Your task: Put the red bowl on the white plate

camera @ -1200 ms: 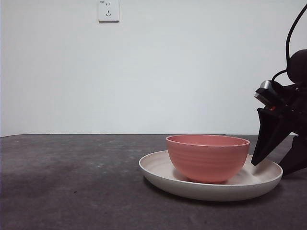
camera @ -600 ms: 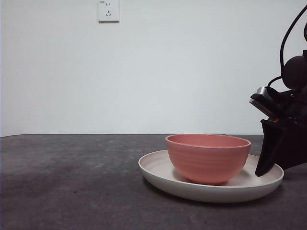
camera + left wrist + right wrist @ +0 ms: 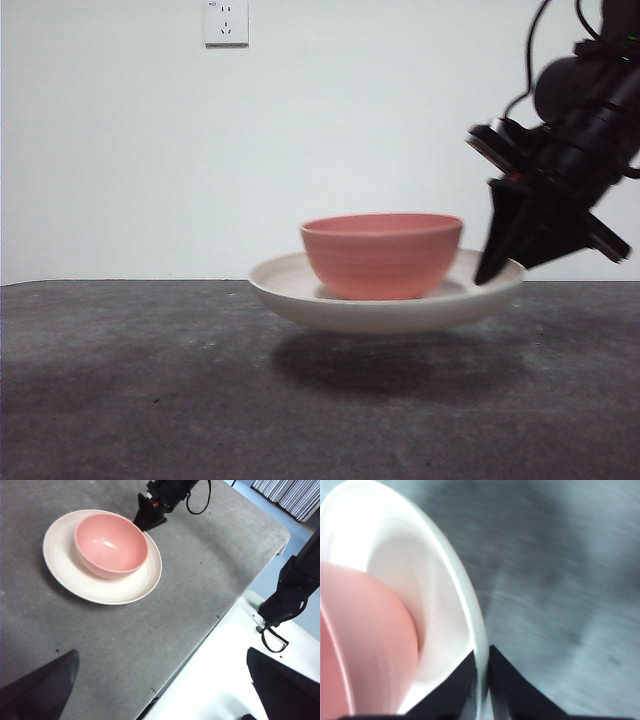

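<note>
From the front we see the white plate (image 3: 385,300) held clear of the dark table (image 3: 150,390), its shadow lying on the table beneath it, with the red bowl (image 3: 381,255) sitting upright in its middle. The right gripper (image 3: 500,265) comes down from the upper right and clamps the plate's rim at the right side. In the left wrist view we see the left gripper's own jaws spread wide with nothing between them, well apart from the plate (image 3: 65,562) and bowl (image 3: 111,544). In the right wrist view, blurred, the right gripper (image 3: 481,672) pinches the plate's thin edge (image 3: 465,600), the bowl (image 3: 365,650) beside it.
</note>
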Available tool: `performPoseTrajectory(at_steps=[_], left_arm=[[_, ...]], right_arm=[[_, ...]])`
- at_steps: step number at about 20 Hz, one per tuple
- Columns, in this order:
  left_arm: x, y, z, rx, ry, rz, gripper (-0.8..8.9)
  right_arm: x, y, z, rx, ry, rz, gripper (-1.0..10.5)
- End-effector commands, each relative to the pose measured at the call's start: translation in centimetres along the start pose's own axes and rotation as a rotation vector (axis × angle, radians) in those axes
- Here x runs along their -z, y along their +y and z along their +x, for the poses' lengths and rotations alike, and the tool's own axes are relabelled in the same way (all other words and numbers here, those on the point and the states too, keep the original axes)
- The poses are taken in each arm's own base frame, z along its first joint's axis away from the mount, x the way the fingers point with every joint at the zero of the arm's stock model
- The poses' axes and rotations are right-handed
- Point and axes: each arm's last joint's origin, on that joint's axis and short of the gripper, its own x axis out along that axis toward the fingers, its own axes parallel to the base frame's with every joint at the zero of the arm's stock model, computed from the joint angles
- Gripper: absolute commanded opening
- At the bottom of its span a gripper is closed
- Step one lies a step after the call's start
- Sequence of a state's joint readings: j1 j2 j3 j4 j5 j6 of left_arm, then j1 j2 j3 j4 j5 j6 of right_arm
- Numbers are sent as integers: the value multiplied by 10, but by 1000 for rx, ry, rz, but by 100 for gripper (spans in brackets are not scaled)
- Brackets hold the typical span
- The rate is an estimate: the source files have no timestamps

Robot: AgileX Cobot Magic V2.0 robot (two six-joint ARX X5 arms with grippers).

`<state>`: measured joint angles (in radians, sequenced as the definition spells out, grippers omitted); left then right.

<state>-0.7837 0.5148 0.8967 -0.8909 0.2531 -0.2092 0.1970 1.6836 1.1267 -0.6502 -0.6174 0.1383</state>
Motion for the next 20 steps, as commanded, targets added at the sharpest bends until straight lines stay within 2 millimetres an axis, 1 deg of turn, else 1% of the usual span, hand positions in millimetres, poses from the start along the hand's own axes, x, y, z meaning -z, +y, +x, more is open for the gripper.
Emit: performPoseTrajectory(at_steps=[1, 5, 8, 10, 13, 16, 19, 20], left_arm=[[-3, -2, -2, 13, -12, 2, 563], [-3, -2, -2, 13, -13, 3, 563], [-3, -2, -2, 13, -13, 3, 563], [-3, -2, -2, 13, -12, 2, 563], [-3, -2, -2, 13, -13, 2, 563], [-3, -2, -2, 13, -13, 2, 563], [-3, -2, -2, 13, -13, 2, 563], [-3, -2, -2, 13, -13, 2, 563]], right_arm=[[-6, 15, 12, -31, 6, 5, 13], [-4, 37, 36, -65, 28, -27, 12], [-3, 46, 58, -82, 49, -39, 13], [-2, 46, 70, -82, 64, -44, 13], [-1, 39, 84, -53, 87, -32, 13], [-1, 33, 91, -41, 101, -23, 13], [-1, 31, 93, -30, 101, -22, 23], [-1, 31, 93, -12, 95, -23, 79]])
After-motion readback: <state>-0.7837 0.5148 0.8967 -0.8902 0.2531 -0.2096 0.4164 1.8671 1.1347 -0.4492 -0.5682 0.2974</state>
